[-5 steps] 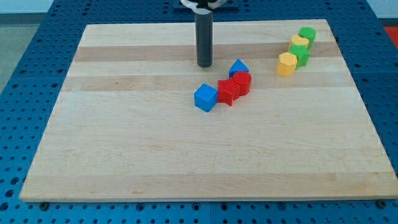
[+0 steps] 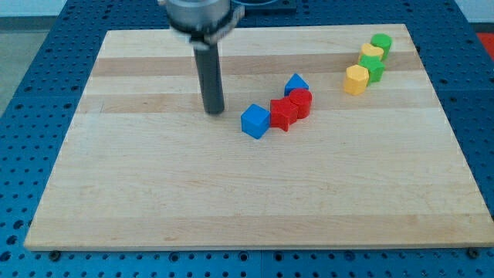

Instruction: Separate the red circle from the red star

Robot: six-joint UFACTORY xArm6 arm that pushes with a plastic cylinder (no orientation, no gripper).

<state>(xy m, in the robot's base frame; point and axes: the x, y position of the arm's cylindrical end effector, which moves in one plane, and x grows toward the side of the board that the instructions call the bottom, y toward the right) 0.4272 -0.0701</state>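
Note:
The red circle (image 2: 302, 102) and the red star (image 2: 282, 113) sit touching each other near the board's middle, the circle up and to the right of the star. A blue cube (image 2: 255, 121) lies just left of the star. A blue triangular block (image 2: 296, 84) sits just above the circle. My tip (image 2: 214, 111) is on the board left of the blue cube, a short gap away, touching no block.
At the view's top right is a cluster: a yellow hexagon (image 2: 356, 79), a green block (image 2: 373, 68), a yellow block (image 2: 371, 52) and a green block (image 2: 380, 42). The wooden board (image 2: 154, 193) lies on a blue perforated table.
My tip has moved left and toward the camera, from left of the blue triangle to the left of the blue cube. No block has moved.

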